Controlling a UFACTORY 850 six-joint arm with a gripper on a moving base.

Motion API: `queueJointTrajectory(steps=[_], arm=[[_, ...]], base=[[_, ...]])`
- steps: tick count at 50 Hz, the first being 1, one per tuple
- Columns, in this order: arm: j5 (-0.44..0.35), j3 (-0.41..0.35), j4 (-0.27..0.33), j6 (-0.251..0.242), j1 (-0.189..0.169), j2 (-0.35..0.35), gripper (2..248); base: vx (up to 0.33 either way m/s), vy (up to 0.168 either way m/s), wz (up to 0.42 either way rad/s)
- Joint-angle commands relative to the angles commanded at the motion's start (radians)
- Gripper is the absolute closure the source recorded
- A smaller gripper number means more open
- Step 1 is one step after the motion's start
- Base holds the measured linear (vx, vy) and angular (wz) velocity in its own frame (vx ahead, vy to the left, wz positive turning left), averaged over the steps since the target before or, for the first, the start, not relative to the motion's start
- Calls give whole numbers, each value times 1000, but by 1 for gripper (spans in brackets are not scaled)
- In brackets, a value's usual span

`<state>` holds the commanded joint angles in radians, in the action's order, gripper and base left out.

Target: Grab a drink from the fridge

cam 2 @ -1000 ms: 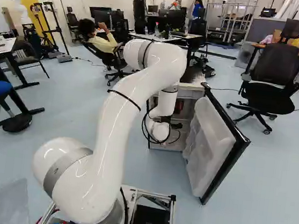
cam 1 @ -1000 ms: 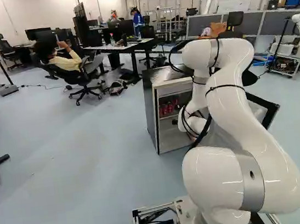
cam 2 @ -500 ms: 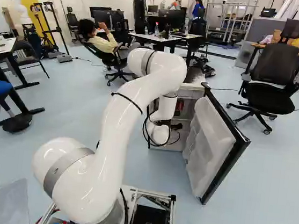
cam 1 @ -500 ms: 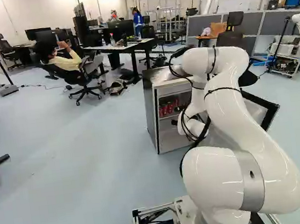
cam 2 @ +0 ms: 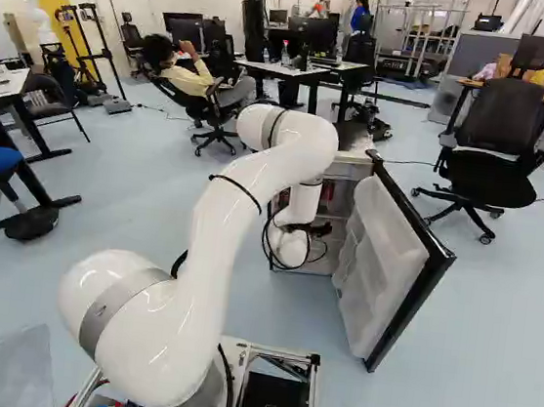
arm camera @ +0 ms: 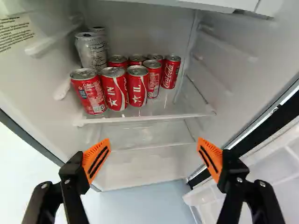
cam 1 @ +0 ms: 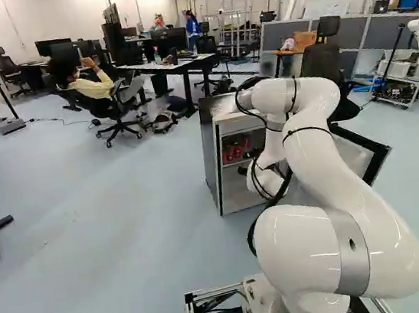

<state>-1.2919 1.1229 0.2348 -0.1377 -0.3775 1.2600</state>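
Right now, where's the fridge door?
Right of the middle in the right base view, the fridge door stands open on the right side of the fridge, between the white arm and the black office chair.

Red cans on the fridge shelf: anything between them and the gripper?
Nothing visible blocks the front red cans from the open gripper, and the fridge door stands open. The shelf has its front edge just below them, so a low approach might catch it. Silver cans sit behind the front row.
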Motion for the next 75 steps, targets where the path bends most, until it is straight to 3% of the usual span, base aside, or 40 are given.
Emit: queueJointTrajectory(steps=[22, 75], arm=[[-57, 58, 0, 0, 8, 39, 3], [-58, 202, 0, 0, 28, 113, 3]], base=[[0, 0, 0], [0, 0, 0]])
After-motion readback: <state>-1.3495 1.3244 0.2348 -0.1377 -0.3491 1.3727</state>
